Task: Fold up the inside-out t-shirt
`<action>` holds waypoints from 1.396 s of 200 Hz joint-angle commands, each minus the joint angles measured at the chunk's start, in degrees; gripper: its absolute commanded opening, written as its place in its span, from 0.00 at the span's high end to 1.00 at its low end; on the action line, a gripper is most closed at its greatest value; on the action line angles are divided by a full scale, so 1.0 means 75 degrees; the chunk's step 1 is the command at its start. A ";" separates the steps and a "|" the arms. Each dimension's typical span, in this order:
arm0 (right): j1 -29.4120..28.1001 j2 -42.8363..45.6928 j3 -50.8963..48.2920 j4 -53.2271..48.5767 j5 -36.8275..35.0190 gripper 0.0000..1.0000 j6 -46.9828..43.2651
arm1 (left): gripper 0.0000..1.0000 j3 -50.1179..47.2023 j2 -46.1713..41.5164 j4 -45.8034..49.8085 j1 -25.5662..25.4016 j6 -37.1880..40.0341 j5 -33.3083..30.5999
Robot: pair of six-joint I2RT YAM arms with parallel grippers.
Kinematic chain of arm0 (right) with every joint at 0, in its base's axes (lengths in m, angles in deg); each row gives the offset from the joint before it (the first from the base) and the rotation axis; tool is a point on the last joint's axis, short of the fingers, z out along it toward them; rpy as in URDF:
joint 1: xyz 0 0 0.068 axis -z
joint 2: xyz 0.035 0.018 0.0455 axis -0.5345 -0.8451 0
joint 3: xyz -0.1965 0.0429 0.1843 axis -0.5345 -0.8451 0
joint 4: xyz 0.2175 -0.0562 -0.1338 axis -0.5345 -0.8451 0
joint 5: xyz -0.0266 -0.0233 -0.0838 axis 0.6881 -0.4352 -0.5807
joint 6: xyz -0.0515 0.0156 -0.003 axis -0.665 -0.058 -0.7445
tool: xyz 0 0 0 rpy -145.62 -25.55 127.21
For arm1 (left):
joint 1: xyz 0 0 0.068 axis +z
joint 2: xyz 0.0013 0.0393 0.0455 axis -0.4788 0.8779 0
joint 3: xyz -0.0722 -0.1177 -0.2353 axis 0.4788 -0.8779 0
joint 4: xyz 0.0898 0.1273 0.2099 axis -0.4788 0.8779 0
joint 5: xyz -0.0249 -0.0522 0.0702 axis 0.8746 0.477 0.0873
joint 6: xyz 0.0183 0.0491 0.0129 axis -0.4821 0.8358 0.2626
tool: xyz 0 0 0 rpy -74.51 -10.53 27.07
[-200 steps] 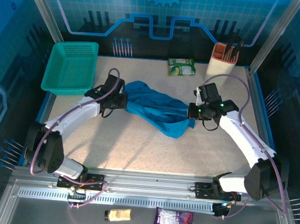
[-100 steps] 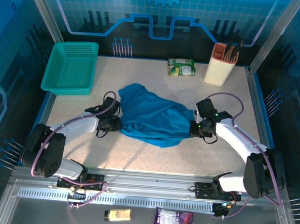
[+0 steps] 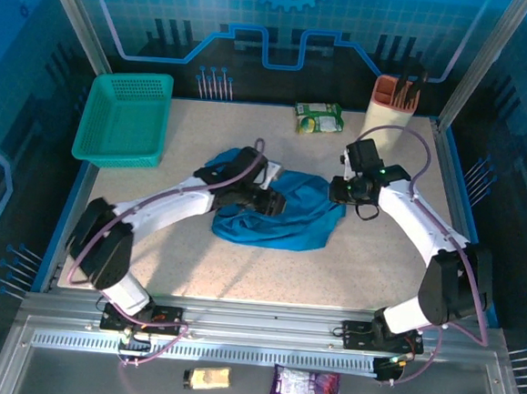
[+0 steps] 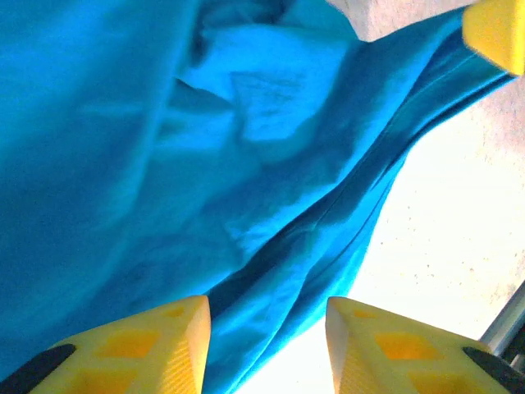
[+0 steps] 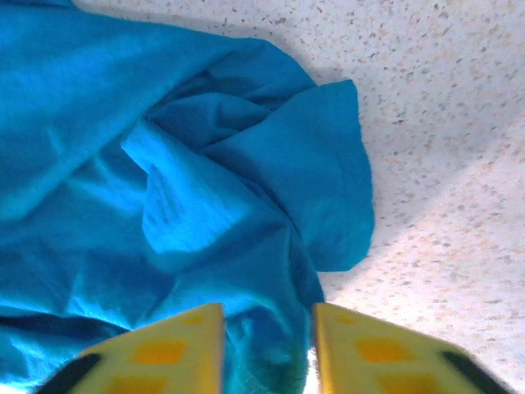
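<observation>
The inside-out t-shirt (image 3: 289,219) lies as a crumpled blue heap in the middle of the table. My left gripper (image 3: 268,203) reaches over the heap's middle from the left. In the left wrist view the left gripper (image 4: 267,336) stands open above a folded edge of the t-shirt (image 4: 205,164), with bare table to the right. My right gripper (image 3: 340,193) is at the heap's right end. In the right wrist view the right gripper (image 5: 267,349) has its yellow fingers (image 5: 172,353) apart, and a loose bunch of the t-shirt (image 5: 213,189) lies between them.
A teal mesh basket (image 3: 125,118) stands at the far left. A green snack packet (image 3: 319,117) and a beige holder (image 3: 389,105) sit along the back edge. Bare table (image 3: 266,279) lies in front of the shirt. Two packets (image 3: 306,392) lie below the near rail.
Both grippers have opened and let go of the shirt, which dropped from a stretched band into a heap. The left arm swung right over the cloth; the right gripper moved slightly farther back.
</observation>
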State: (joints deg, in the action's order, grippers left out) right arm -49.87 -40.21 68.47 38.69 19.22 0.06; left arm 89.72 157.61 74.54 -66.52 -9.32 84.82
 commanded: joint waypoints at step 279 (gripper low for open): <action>-0.0710 0.0644 -0.3572 0.1680 0.0946 1.00 0.3018 | 1.00 -0.0011 0.1068 -0.0424 0.1006 0.0029 0.2334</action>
State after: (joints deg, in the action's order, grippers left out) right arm -62.29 -40.43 43.51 57.82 28.83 29.53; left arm 91.54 169.22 76.42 -63.35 -1.60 90.60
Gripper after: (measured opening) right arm 0.070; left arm 0.052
